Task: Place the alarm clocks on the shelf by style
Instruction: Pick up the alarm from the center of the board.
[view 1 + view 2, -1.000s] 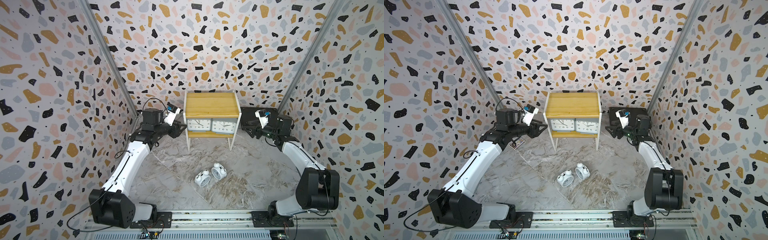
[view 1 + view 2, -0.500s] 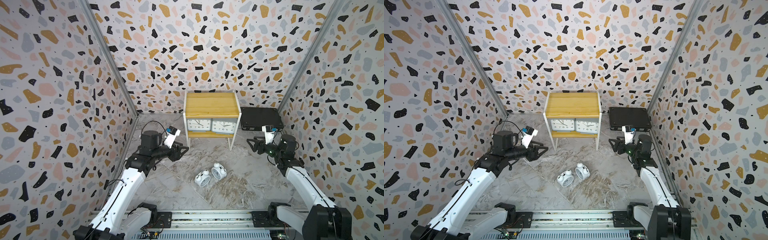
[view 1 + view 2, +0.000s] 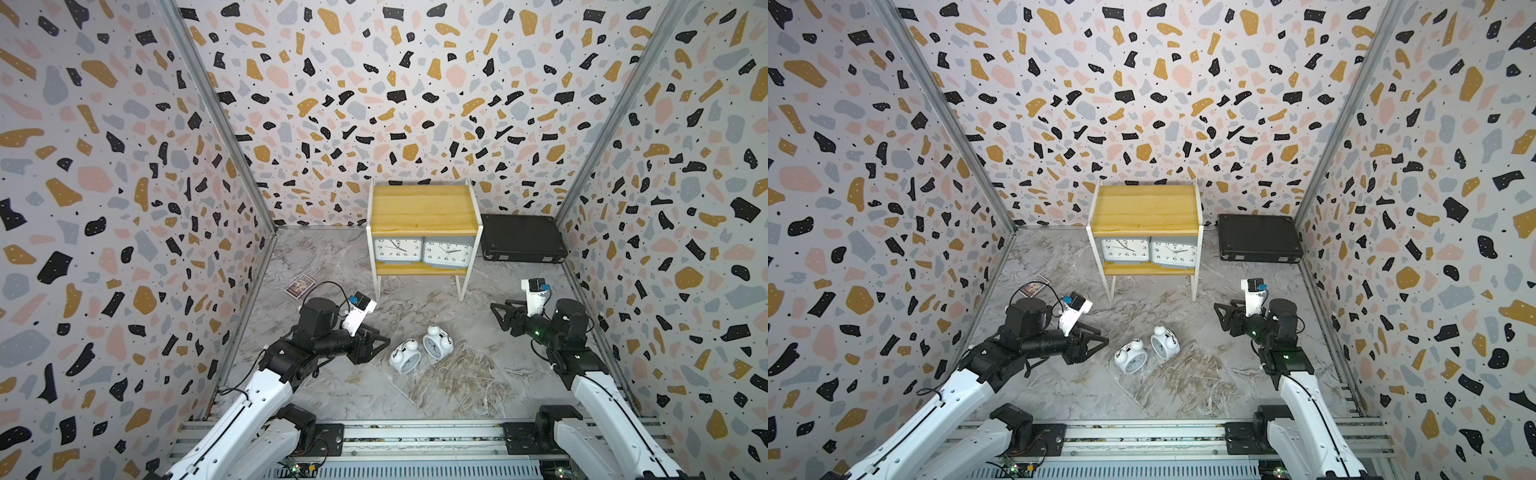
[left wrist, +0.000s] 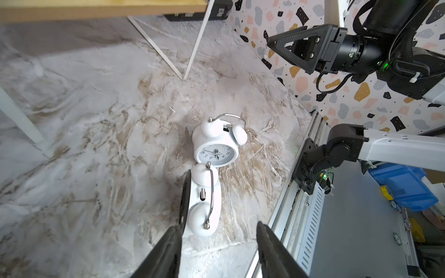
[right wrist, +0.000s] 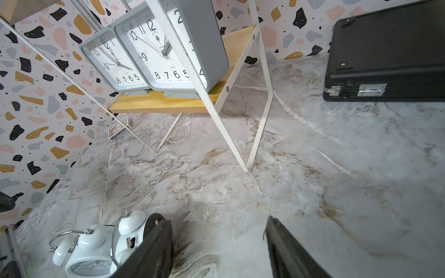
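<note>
The upper board of the shelf (image 3: 424,208) hides the tops of the 2 grey clocks (image 3: 397,250), which stand side by side on its lower board, faces forward. In the right wrist view a white shelf leg also cuts across 1 of them. The 2 white twin-bell clocks (image 3: 404,356) lie close together on the marble floor in front of the shelf, well apart from it. Their hands are too small to read in both top views. In the left wrist view the nearer 1 shows only its side and handle, and in the right wrist view my own finger covers part of 1. Both my arms are cut off at the lower edge of both top views. My left arm reaches low in front of the shelf. My left gripper (image 3: 379,347) has its fingers apart with nothing between them, tips just beside the twin-bell clocks. My right arm bends inward in front of the shelf, to its right. My right gripper (image 3: 498,318) is likewise spread and empty, well apart from those clocks. A black case (image 3: 521,237) lies beside the shelf.
</note>
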Available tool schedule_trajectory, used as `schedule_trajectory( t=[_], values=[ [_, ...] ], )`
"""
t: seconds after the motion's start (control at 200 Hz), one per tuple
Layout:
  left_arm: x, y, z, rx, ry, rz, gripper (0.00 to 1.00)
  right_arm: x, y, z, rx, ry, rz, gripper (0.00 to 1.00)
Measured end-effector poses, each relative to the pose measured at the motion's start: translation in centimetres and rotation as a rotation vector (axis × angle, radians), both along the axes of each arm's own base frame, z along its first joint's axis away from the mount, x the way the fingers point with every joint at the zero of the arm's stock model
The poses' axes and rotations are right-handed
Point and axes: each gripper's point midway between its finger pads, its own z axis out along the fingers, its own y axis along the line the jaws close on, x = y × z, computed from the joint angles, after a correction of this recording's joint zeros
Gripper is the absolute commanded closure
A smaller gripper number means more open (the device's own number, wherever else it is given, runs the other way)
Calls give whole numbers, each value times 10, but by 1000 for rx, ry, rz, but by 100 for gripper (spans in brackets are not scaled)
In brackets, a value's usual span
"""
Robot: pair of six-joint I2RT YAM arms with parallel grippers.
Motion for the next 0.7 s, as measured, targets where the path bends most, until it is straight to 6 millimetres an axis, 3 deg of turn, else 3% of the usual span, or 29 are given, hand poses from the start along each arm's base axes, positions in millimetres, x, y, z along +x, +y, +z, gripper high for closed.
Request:
schedule_trajectory(
  t=[0.215,0.701],
  values=[
    [-9,-14,-10,33,-8,-46,53,-2,1,2,1,-5,-5,33],
    [-1,-28,-41,150,-7,-52,56,0,-2,1,-9,-5,-26,33]
  ],
)
